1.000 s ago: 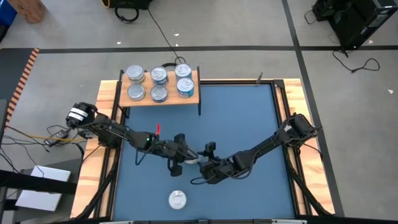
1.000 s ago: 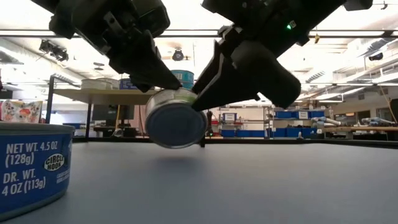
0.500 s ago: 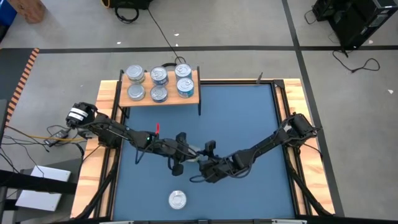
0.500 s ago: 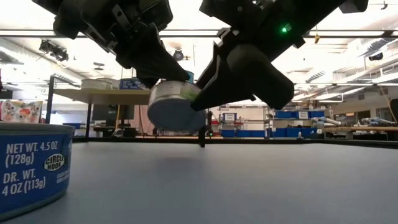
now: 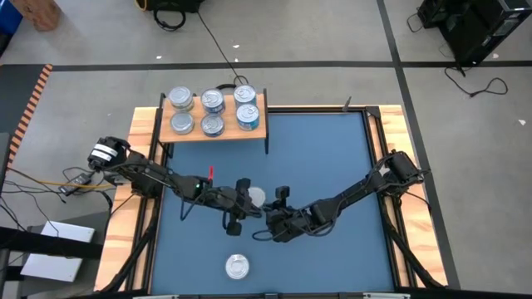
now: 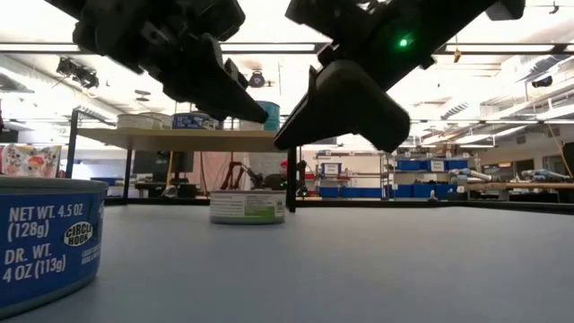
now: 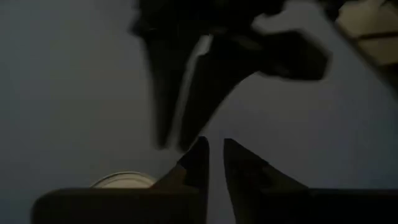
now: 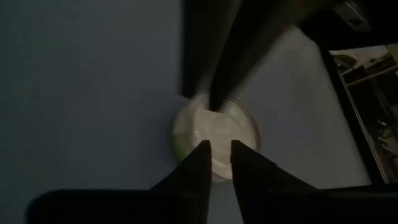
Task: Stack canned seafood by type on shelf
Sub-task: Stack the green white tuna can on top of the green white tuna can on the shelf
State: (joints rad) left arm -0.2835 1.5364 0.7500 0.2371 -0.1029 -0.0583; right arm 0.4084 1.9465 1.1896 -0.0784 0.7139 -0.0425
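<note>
1. From above, my left gripper [image 5: 247, 202] and my right gripper [image 5: 272, 218] met over the middle of the blue tabletop [image 5: 332, 158], with a short round silvery-lidded tin [image 5: 255, 197] lying just beside the left fingertips.
2. The table-level view showed what the overhead one hid: that tin [image 6: 247, 206] stood upright on the surface, with both grippers above it and apart from it.
3. My left wrist view showed my fingers [image 7: 198, 163] close together with a narrow gap, holding nothing.
4. My right wrist view showed my fingers [image 8: 200, 167] likewise nearly together and empty, the tin's pale lid [image 8: 214, 134] beyond them.
5. The light wooden shelf on thin black legs [image 5: 214, 133] carried six tins [image 5: 212, 114] at the table's far edge.
6. Another silvery tin [image 5: 237, 267] sat near the front edge; its blue label [image 6: 40, 242] appeared only at table level.
</note>
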